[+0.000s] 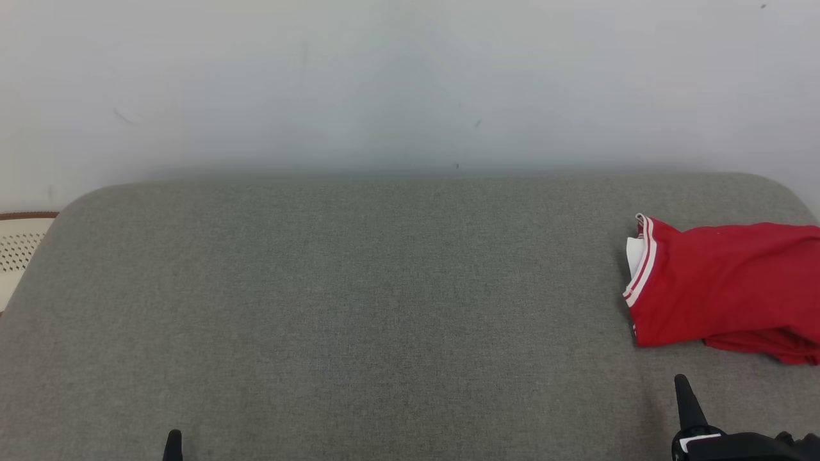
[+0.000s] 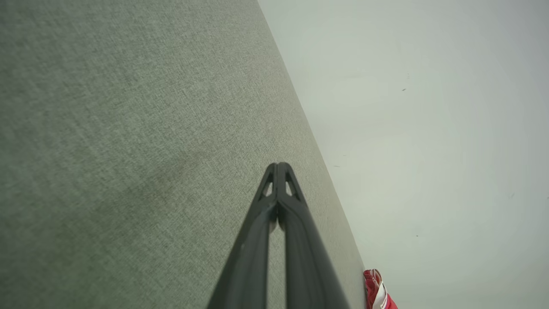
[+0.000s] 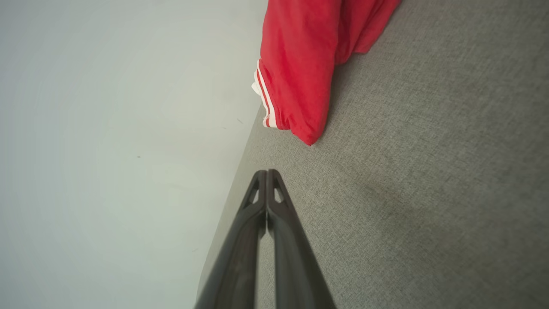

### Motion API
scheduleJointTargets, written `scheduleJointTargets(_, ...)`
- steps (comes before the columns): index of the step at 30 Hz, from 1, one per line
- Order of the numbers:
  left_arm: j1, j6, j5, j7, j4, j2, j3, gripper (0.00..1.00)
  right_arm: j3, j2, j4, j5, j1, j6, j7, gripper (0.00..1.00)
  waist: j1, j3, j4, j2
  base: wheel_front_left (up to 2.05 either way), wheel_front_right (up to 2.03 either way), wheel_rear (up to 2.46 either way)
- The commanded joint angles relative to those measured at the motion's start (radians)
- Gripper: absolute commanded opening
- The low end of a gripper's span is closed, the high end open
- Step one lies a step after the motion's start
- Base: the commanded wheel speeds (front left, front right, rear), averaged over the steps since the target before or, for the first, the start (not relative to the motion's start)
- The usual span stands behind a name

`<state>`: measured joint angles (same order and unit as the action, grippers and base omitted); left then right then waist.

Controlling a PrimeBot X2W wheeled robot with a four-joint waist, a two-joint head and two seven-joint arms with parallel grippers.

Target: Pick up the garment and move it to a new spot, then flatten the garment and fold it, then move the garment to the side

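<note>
Left gripper (image 2: 278,165): dark tapered fingers pressed together, empty.
Right gripper (image 3: 266,172): same, closed on nothing.
Cushion (image 1: 359,307): grey coarse weave, rounded corners.
Garment (image 1: 724,288): smooth red cloth, folded, striped trim, lying at the cushion's right end.

Item one: we record a broad grey woven-fabric cushion surface (image 1: 352,288) with rounded far corners, backed by a plain pale wall (image 1: 384,83).

Item two: a bunched red garment (image 1: 724,288) with red-and-white striped trim and a white patch at its left end. It lies on the surface's right side and is cut off by the frame edge.

Item three: we note a cream perforated object with a brown rim (image 1: 19,246) beside the surface's left edge.

Item four: the dark left gripper (image 1: 172,440), tip only, at lower left. The dark right gripper (image 1: 683,387) is at lower right, fingers together, near the garment but not touching it.
</note>
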<state>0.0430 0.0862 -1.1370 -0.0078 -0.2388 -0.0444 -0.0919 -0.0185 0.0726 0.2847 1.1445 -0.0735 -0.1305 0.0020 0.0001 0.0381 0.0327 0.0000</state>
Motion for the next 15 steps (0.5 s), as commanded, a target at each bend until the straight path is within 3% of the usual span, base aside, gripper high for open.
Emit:
scheduleJointTargets(1, 0.017, 0.005, -0.031, 0.008, 0.009, -0.007, -0.006, 0.00, -0.008, -0.001, -0.010, 0.031, -0.020, 0.000, 0.009, 0.00, -0.0001, -0.001, -0.001, 0.0000, 0.00, 0.00, 0.00)
scheduleJointTargets(15, 0.028, 0.018, -0.159, 0.039, 0.008, -0.007, -0.011, 0.00, -0.034, -0.007, -0.020, 0.156, -0.024, 0.000, 0.042, 0.00, -0.0001, -0.011, -0.009, 0.0000, 0.00, 0.00, 0.00)
